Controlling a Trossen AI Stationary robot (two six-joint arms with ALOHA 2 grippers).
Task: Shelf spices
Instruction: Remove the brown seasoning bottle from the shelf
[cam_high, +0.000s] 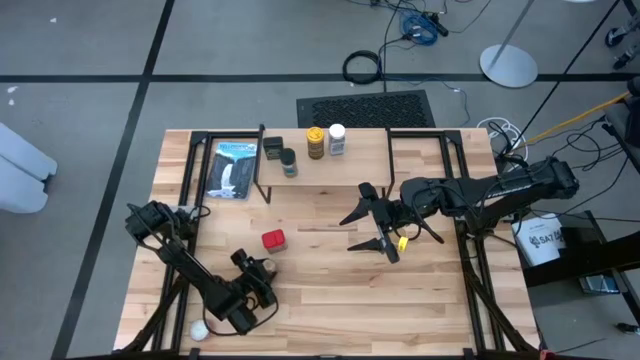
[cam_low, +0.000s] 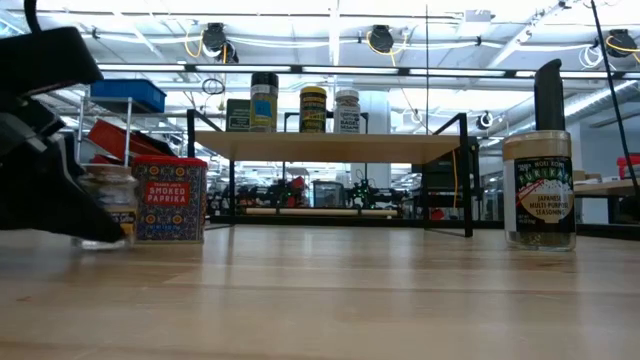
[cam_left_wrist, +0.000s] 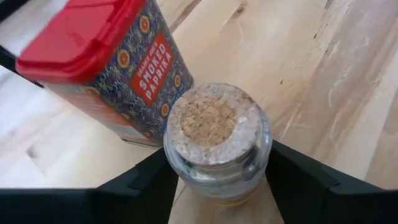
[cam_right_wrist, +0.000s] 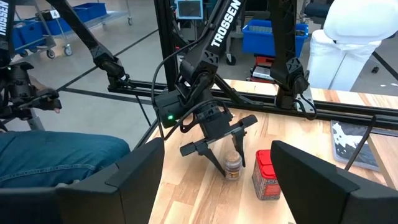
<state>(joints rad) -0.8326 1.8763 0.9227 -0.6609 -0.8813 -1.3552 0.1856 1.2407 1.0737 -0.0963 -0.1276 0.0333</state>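
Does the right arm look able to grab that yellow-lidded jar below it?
Probably yes. The right gripper is open, and the yellow-lidded jar stands on the table under its wrist, behind and well below its raised fingers. The shelf and other spices sit farther off.

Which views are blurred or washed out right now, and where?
Low view: the left gripper is a dark blur up close, ceiling lights glare, labels stay readable. Left wrist view: the cork-topped jar is sharp, the red tin slightly soft. High view: even light.
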